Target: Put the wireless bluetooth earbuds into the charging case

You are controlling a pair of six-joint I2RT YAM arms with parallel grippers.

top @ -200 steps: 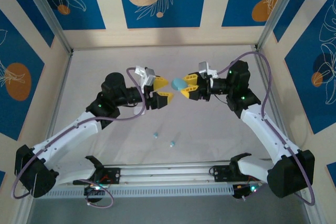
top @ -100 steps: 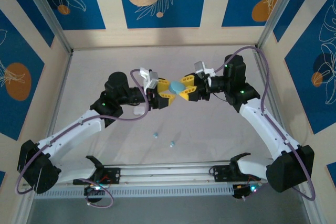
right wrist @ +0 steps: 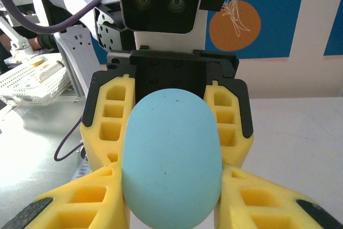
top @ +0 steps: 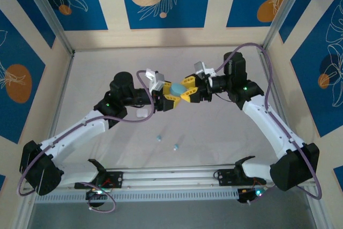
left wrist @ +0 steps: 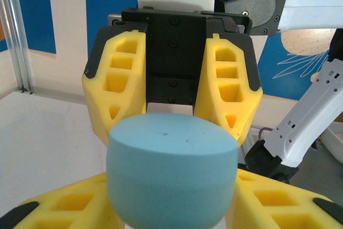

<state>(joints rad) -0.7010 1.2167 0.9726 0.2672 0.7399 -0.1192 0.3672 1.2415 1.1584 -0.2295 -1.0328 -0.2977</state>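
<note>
Finding one: your right gripper (top: pixel 184 90) is clamped on the light blue charging case (top: pixel 177 88) and carries it in the air above the middle of the table (top: pixel 225 132). Its yellow fingers press on both flanks of the case in the right wrist view.

Finding two: your left gripper (top: pixel 172 93) faces it head-on, jaws set close around the opposite end of the same case. Whether those jaws actually bear on the shell cannot be told, because the case hides the contact line in both wrist views.

Finding three: the case appears closed, with no open lid or seam visible. Its long axis looks to run from one gripper toward the other, so each tool has one end (a judgement from the oval outline in the right wrist view).

Finding four: two light blue earbuds (top: pixel 158 138) lie loose on the table, near each other, well apart from the case. They sit below it and toward the arm bases. The pair lies slightly to the left of the meeting point, so your left gripper is marginally the nearer.

Assessment: opening the case comes first, and neither earbud is seated yet.
</note>
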